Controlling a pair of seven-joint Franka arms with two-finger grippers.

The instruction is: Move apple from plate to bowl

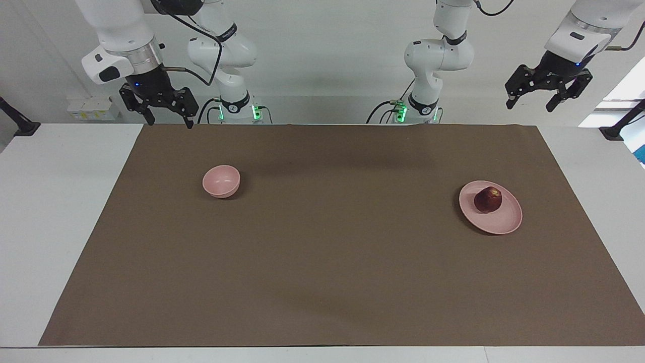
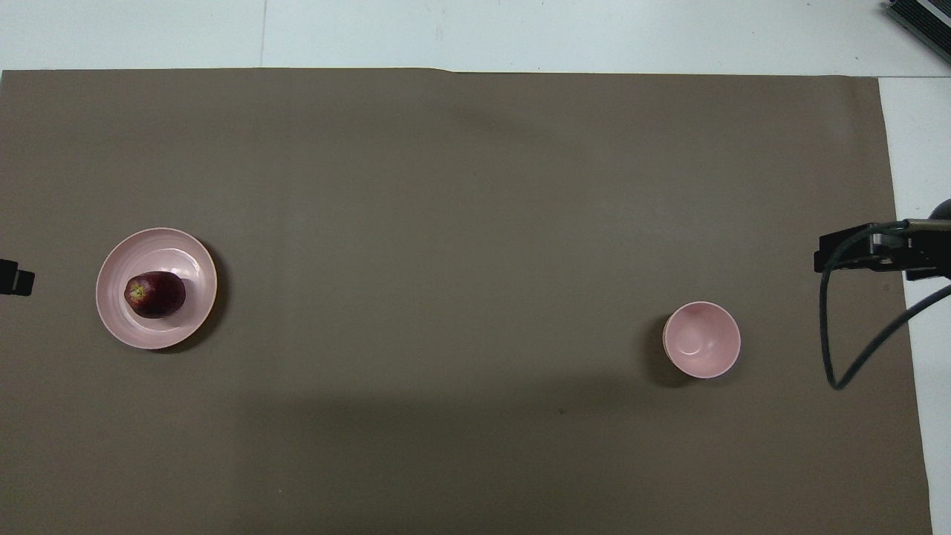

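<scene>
Nothing was done yet: the apple (image 1: 488, 199) sat on the plate (image 1: 504, 222), the bowl (image 1: 221, 181) was empty, and the left gripper (image 1: 533, 102) and right gripper (image 1: 169, 121) hung high with fingers spread.

The plate (image 1: 490, 207) lay on the mat (image 1: 332, 252) toward the left arm's end of the table (image 1: 55, 212), and the apple (image 1: 488, 199) sat on it, on the part of the plate nearer the robots. Measured from the plate, the bowl (image 1: 221, 181) stood well apart toward the right arm's end, slightly nearer the robots.
</scene>
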